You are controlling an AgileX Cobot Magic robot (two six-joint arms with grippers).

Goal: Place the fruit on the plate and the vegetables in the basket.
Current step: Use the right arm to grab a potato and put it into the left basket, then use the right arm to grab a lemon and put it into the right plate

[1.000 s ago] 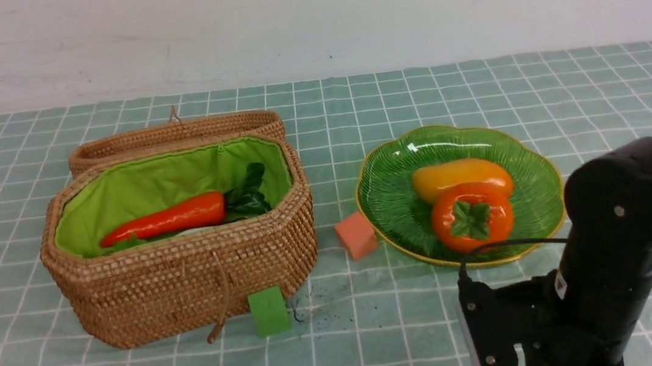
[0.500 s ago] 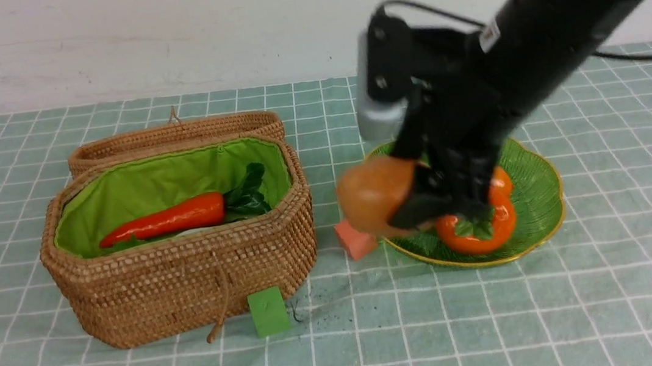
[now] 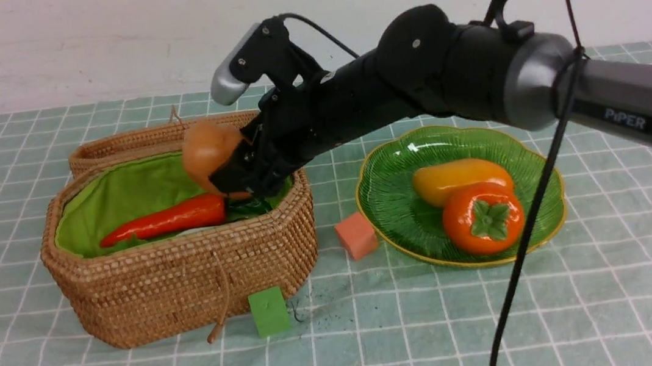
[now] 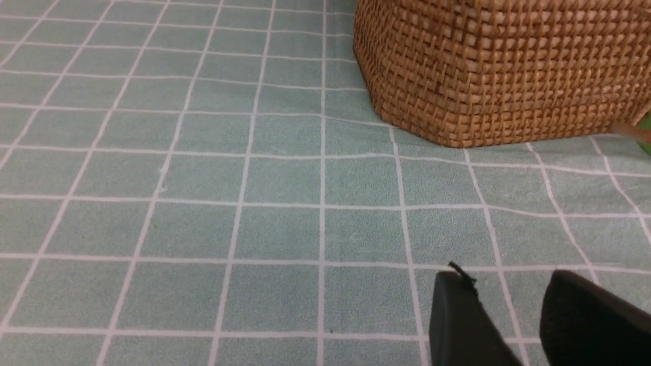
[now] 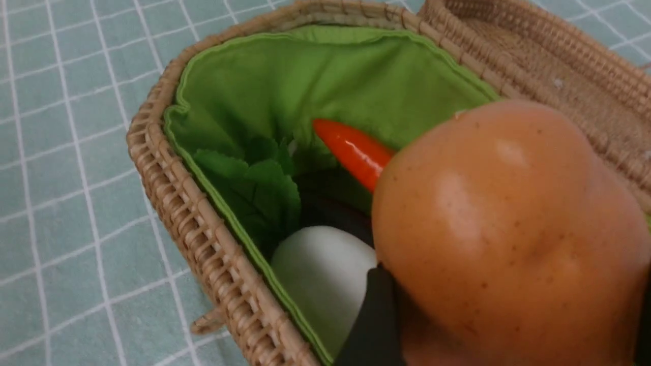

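Aloft over the open basket (image 3: 189, 278), the brownish-orange potato (image 3: 209, 153) hung clamped in the right claw (image 3: 225, 168), above the lime-green lining and clear of the rim. The right wrist view showed a black finger (image 5: 374, 315) pressed against the potato's side. Beneath it, inside the basket, lay the red-orange carrot (image 3: 167, 219), its dark leaves pointing toward the desk's right edge. The white radish (image 5: 325, 269) lay lower against the near wall, with green leaves beside it. The basket stood on the desk's left half, its woven lid (image 3: 173, 136) folded back toward the far edge.

On the right half sat the green leaf-ribbed plate (image 3: 392, 200). It carried the yellow-orange mango (image 3: 454, 177), and the persimmon (image 3: 482, 217) touched the mango's near side. A salmon-pink cube (image 3: 356, 236) rested on the checked cloth between basket and plate, just beside the plate's rim. A green cube (image 3: 268, 311) stood against the basket's near wall, next to the hanging cord loop.

The left claw (image 4: 508, 305) hung low over the desk (image 3: 621, 296) near the basket's outer wall, its two fingers apart with only cloth between them.
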